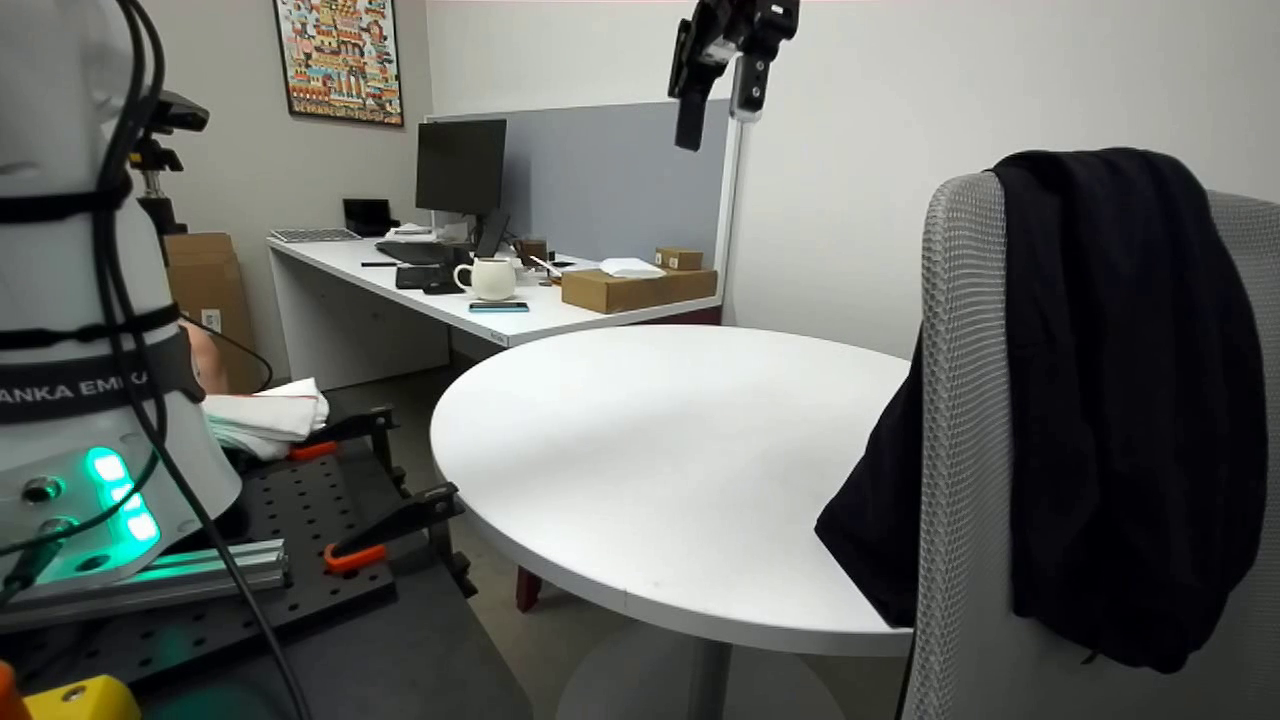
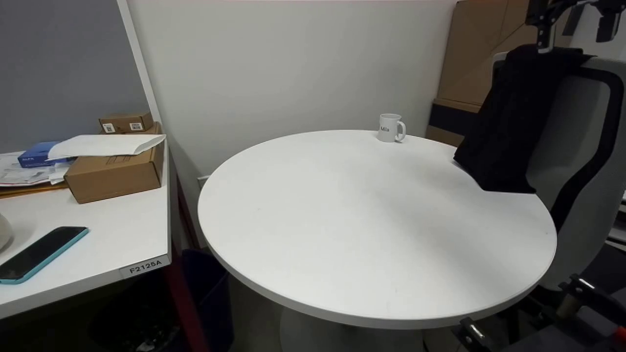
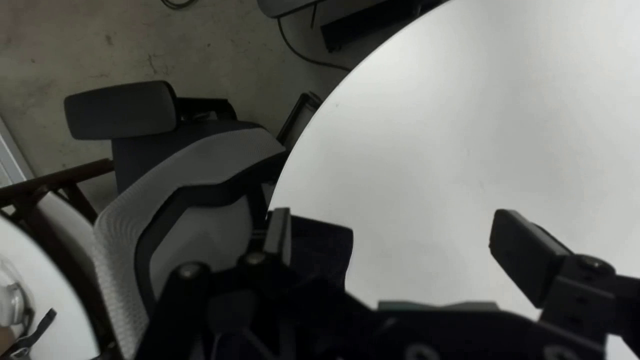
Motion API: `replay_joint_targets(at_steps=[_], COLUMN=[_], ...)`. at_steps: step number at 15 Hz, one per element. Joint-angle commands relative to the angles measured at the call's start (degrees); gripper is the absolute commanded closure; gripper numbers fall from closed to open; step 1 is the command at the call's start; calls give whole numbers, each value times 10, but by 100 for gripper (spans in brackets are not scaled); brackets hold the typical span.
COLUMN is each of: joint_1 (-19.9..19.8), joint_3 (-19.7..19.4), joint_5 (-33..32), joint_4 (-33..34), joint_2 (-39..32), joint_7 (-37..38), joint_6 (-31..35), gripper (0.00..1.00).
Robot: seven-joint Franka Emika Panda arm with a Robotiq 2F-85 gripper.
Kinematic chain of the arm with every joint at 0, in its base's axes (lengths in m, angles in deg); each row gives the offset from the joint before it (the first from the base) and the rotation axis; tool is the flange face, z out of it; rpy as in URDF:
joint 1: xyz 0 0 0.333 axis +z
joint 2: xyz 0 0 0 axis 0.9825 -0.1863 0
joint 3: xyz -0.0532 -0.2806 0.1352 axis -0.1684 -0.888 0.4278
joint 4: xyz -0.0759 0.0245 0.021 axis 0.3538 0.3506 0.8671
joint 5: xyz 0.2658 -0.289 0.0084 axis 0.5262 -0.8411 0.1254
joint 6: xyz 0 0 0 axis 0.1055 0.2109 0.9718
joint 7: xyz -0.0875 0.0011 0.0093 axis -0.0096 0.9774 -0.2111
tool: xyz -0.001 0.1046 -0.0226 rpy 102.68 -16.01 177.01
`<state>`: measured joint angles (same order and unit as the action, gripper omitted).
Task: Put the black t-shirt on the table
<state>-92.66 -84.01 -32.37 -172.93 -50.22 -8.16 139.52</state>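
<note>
t-shirt (image 1: 1120, 400) over chairback (image 1: 962, 400), gripper (image 1: 718, 128) above table (image 1: 660, 450), jaws apart

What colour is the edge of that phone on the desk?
Teal; the phone shows best in an exterior view.

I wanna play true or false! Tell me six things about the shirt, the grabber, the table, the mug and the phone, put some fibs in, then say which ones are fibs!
1. The gripper is open. True.
2. The shirt lies flat in the middle of the table. False: the shirt hangs over the chair.
3. The mug on the table is white. True.
4. The table is square. False: the table is round.
5. The phone lies on the desk. True.
6. The gripper is holding the mug. False: the gripper holds nothing, and the mug stands on the table.
</note>
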Motion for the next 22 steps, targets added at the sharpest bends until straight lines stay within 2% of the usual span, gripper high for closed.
replay_joint_targets(at_steps=[1,5,11,15,17,19,22], joint_1=[-8,-22,-41,-53,-60,-65,-70], joint_3=[-3,-19,-58,-79,-86,-86,-83], joint_5=[-26,-40,-13,35,83,119,141], joint_4=[41,85,152,201,228,252,283], joint_2=[-15,-45,-120,-173,-201,-229,-266], joint_7=[40,46,33,25,9,-3,-2], joint_6=[29,64,126,157,162,161,166], gripper=[0,0,0,0,0,0,0])
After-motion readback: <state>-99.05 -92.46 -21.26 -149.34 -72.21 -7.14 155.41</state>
